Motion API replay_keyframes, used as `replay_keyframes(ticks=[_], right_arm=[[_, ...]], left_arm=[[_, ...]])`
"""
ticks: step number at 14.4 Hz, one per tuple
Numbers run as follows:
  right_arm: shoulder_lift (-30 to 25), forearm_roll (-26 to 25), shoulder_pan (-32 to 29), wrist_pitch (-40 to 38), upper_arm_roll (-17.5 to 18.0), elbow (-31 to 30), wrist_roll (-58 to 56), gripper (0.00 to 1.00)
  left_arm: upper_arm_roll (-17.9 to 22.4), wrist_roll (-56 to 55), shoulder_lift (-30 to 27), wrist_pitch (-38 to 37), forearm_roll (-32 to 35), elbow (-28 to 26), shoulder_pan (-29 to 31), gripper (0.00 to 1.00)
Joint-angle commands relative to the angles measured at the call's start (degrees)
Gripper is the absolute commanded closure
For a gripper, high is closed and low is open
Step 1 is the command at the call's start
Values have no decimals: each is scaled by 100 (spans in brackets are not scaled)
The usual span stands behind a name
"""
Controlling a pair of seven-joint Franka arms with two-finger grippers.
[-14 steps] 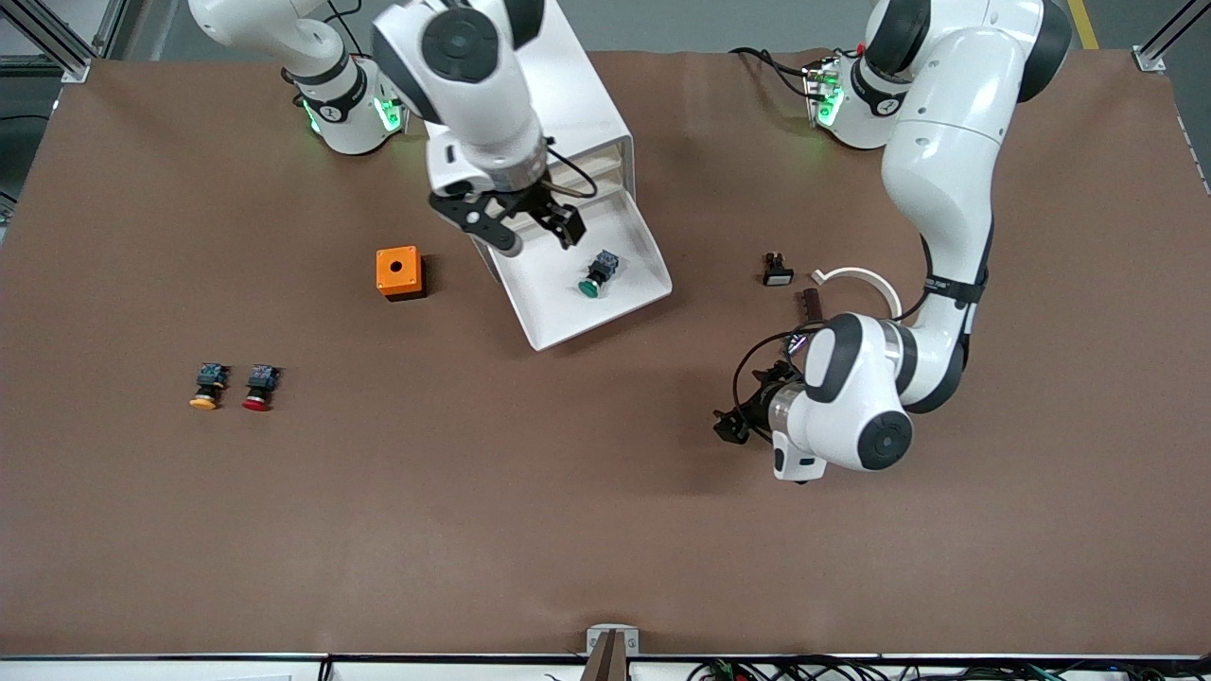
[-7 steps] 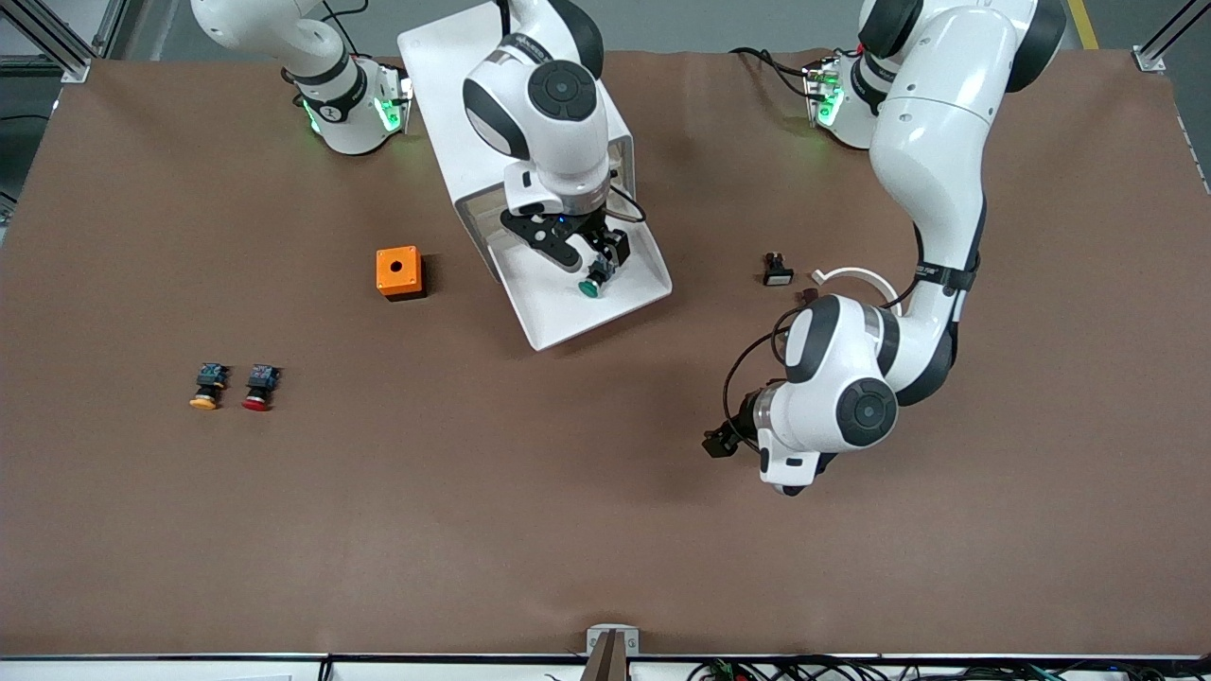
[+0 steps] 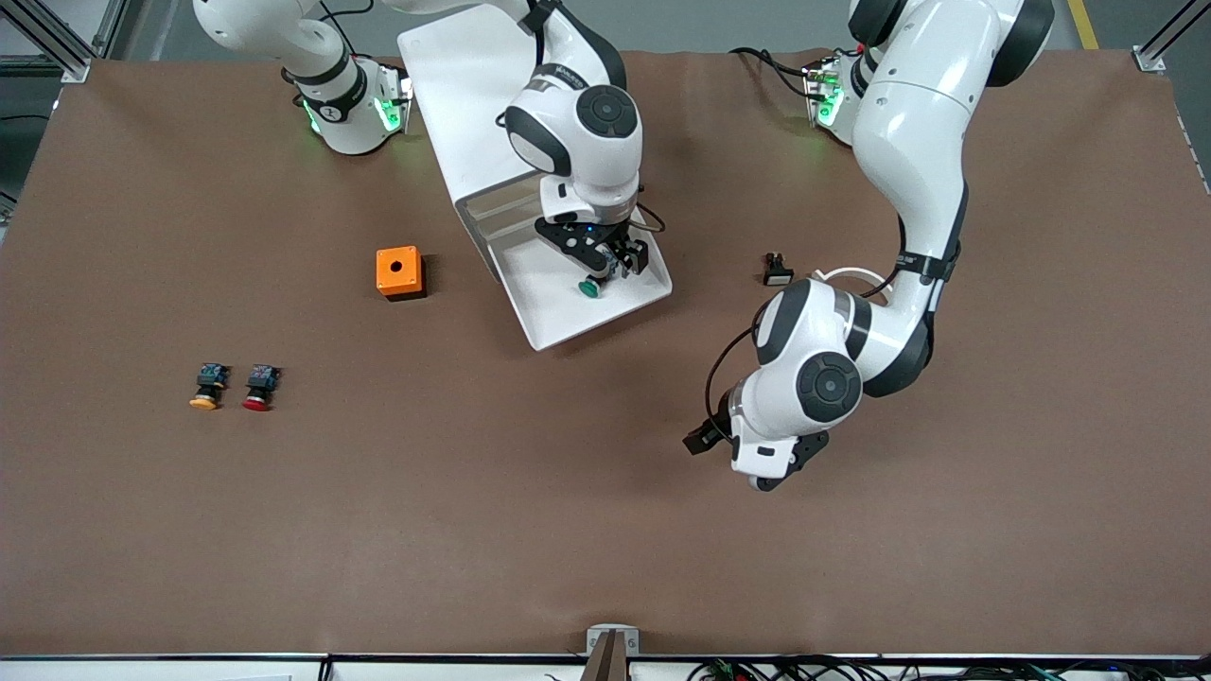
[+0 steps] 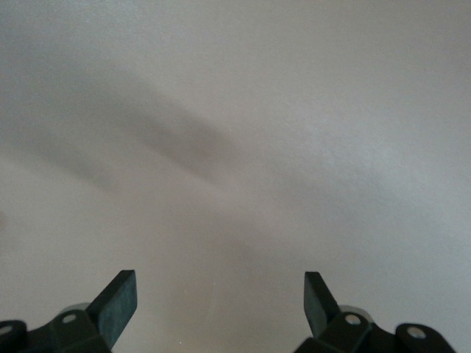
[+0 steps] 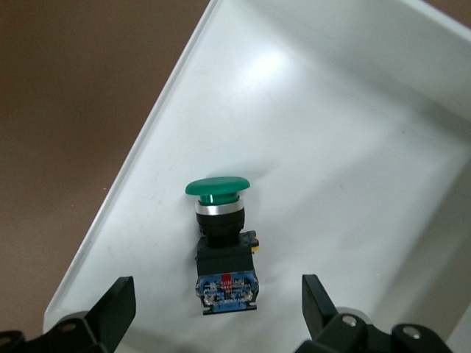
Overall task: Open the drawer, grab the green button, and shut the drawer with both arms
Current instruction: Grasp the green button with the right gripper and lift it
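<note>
Since the earlier frames, the right end effector (image 3: pixel 613 267) has dropped into the open white drawer (image 3: pixel 553 317) at upper centre of the front view, and the left arm has folded in toward the middle of the surface (image 3: pixel 473 530). In that view the right end effector sits low over the green button (image 3: pixel 592 286), fingers spread either side of its black body. The left end effector (image 3: pixel 702 439) hangs over bare surface at centre right of the frame, nearer the front camera than the drawer; its fingers cannot be made out here. An orange box (image 3: pixel 398 271) stands beside the drawer, and a yellow-capped button (image 3: pixel 206 386) and a red-capped button (image 3: pixel 258 388) lie side by side at the frame's left.

From the left wrist view, the left end effector (image 4: pixel 219 301) is spread wide over plain surface.

From the right wrist view, the right end effector (image 5: pixel 218 305) is wide open, not gripping; the green button (image 5: pixel 221 243) lies on its side on the drawer floor (image 5: pixel 331 147), between the fingertips.
</note>
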Motion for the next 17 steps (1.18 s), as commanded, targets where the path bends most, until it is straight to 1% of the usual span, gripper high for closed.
replay_keyframes(ticks=[1, 5, 7, 9, 13, 16, 17], right_arm=[[159, -139, 120, 48, -66, 86, 168, 0], [265, -341, 147, 127, -84, 77, 168, 0], [326, -455, 130, 144, -92, 86, 168, 0], [327, -464, 112, 153, -92, 86, 168, 0], [335, -456, 129, 162, -84, 86, 168, 1], [344, -430, 156, 171, -75, 112, 159, 29], [344, -421, 156, 162, -75, 112, 159, 32]], left_arm=[[20, -74, -271, 150, 198, -225, -109, 0], [11, -365, -262, 177, 917, -217, -346, 0], [-76, -285, -254, 177, 937, -217, -417, 0], [-129, -294, -236, 177, 945, -217, -444, 0], [-130, -286, -227, 160, 936, -234, -566, 0], [-121, -320, -227, 160, 1006, -252, -584, 0], [-121, -338, -227, 160, 1042, -252, -593, 0]])
